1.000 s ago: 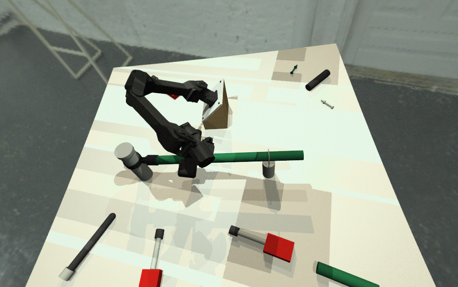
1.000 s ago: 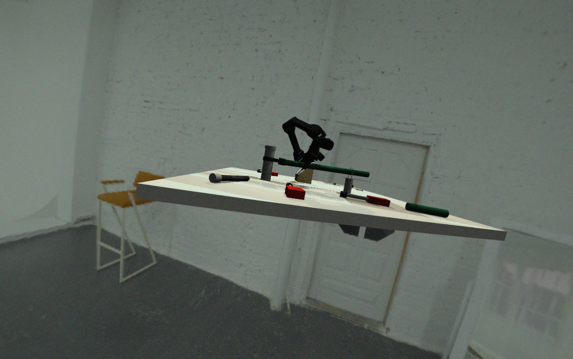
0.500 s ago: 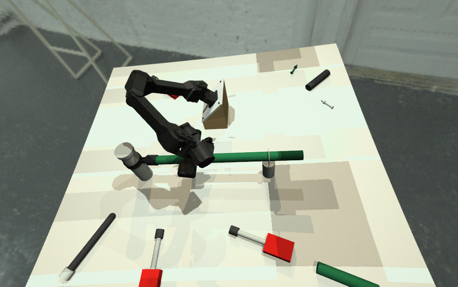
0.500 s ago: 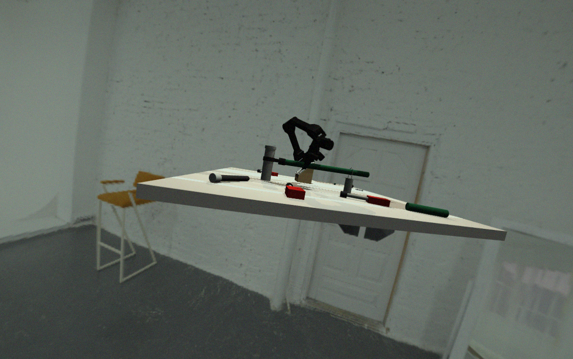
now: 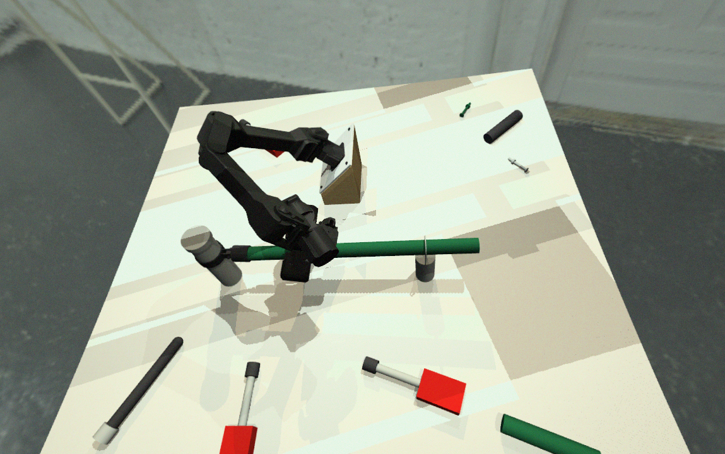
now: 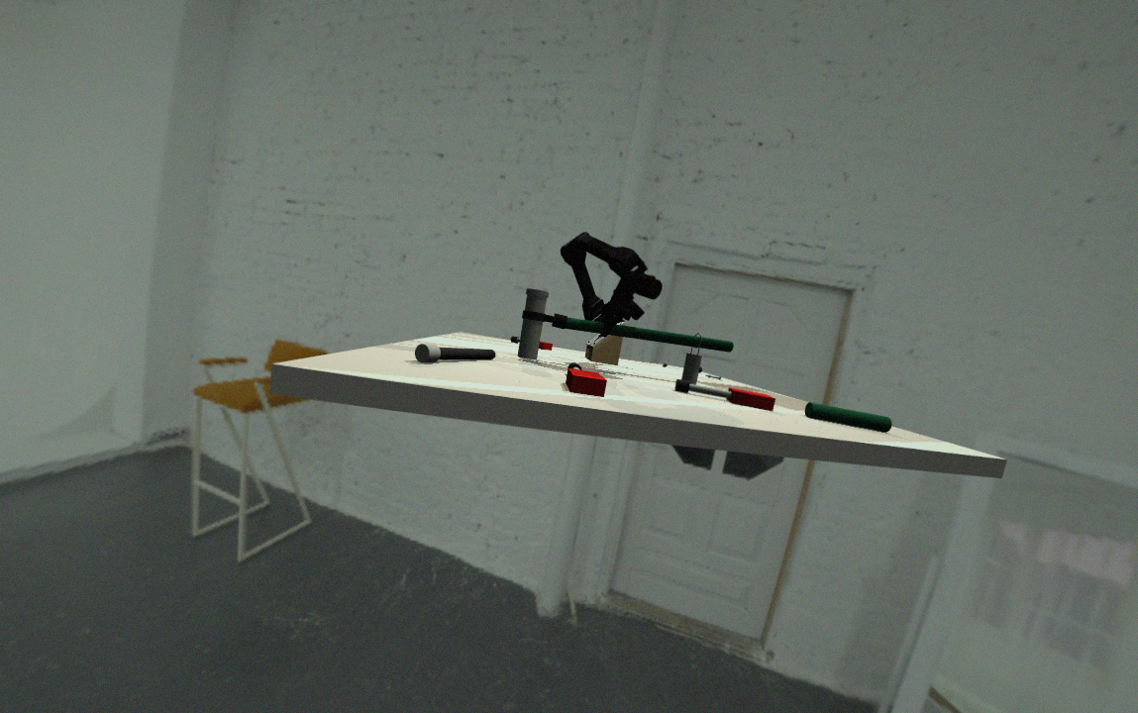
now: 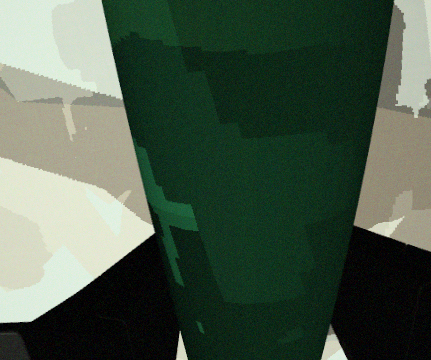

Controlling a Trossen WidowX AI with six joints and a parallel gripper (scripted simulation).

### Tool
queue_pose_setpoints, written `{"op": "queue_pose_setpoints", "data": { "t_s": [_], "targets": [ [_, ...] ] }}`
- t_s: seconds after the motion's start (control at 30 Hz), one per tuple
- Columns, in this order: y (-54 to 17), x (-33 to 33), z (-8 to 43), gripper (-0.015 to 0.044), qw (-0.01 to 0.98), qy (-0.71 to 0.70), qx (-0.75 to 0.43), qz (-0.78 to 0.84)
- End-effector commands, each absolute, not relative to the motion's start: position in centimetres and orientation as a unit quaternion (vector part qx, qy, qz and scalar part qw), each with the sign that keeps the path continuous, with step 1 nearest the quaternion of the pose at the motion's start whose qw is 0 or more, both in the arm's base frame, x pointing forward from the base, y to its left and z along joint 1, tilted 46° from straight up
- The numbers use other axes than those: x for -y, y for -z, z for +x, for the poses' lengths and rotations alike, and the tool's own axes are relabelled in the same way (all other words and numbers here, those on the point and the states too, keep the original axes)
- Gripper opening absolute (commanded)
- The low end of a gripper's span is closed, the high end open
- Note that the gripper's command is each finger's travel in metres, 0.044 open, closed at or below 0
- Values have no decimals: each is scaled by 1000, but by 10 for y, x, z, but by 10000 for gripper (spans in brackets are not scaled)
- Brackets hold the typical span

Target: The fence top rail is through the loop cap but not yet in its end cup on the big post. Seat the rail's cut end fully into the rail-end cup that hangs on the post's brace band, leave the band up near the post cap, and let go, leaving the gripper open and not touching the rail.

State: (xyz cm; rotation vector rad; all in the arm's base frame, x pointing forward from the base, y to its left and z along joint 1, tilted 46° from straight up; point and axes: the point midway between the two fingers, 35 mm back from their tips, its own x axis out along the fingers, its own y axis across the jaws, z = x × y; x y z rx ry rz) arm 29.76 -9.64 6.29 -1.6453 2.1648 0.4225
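The green top rail (image 5: 376,248) (image 6: 670,336) (image 7: 255,175) runs nearly level, sloping down slightly to the right in the exterior view. Its left end meets the mouth of the black rail-end cup (image 5: 240,253) (image 6: 560,321); the depth inside is hidden. The cup hangs on the black brace band (image 5: 216,259) (image 6: 534,314), around the upper part of the grey big post (image 5: 227,274) (image 6: 531,342), below its cap (image 5: 197,238). The rail passes through the wire loop on the short post (image 5: 425,271) (image 6: 691,367). My gripper (image 5: 296,256) (image 6: 605,327) (image 7: 239,234) is shut on the rail, nearer the cup than the loop.
A wedge block (image 5: 344,190) stands behind the rail. In front lie a dark rod (image 5: 147,381), two red-ended tools (image 5: 441,390) (image 5: 238,439) and a green tube (image 5: 545,436). A black cylinder (image 5: 503,126) and two small bolts (image 5: 465,109) (image 5: 518,164) lie at the back right.
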Motion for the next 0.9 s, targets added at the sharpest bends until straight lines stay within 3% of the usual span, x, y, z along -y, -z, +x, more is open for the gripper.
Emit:
{"op": "queue_pose_setpoints", "data": {
  "t_s": [0.0,0.87],
  "targets": [
    [-70,97,299,0,194,-148,-769,-591],
    [-86,105,299,0,194,-148,-769,-591]
  ]
}}
